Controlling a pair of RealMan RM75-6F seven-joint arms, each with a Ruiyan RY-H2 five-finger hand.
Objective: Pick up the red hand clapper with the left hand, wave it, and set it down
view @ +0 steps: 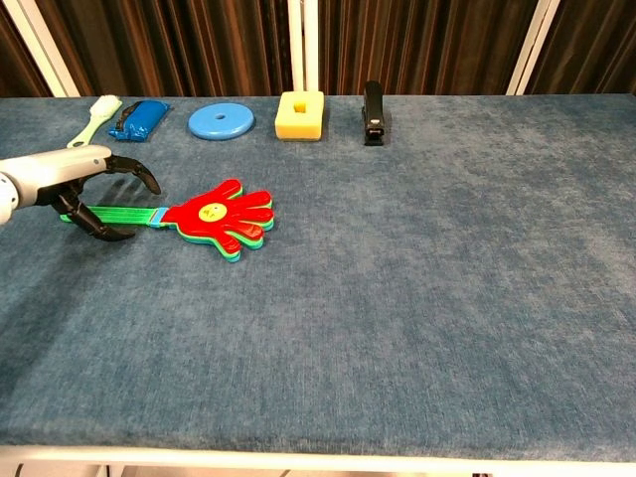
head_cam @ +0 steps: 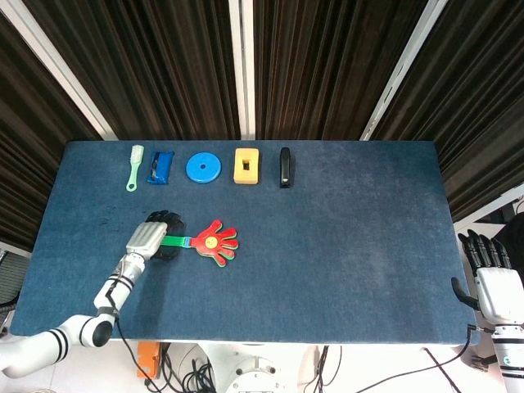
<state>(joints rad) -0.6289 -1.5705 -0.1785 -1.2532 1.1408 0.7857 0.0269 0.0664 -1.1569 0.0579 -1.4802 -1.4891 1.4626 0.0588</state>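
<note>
Item, nearest the robot: right hand (head_cam: 494,282), parked off the near right corner of the table (head_cam: 344,246), fingers extended and apart, holding nothing. Item, near left: left hand (view: 75,184), positioned over the green handle (view: 119,214) of the red hand clapper (view: 219,218); fingers arched above the handle, thumb low at its near side, spread wide enough to straddle it but not yet closed on it. The clapper lies flat on the blue cloth, handle pointing left, red palm to the right, yellow disc at its centre. Step in hand, as judged: closing the grasp on the handle. To do it well, settle the fingers down evenly either side of the thin handle, close firmly well back from the palm so the paddles can swing freely when waved, and lift straight up to avoid dragging on the cloth. Items, far edge, left to right: pale green brush (head_cam: 134,166), blue case (head_cam: 160,167), blue disc (head_cam: 203,168), yellow block (head_cam: 246,165), black stapler (head_cam: 285,167), all well apart from the work.
</note>
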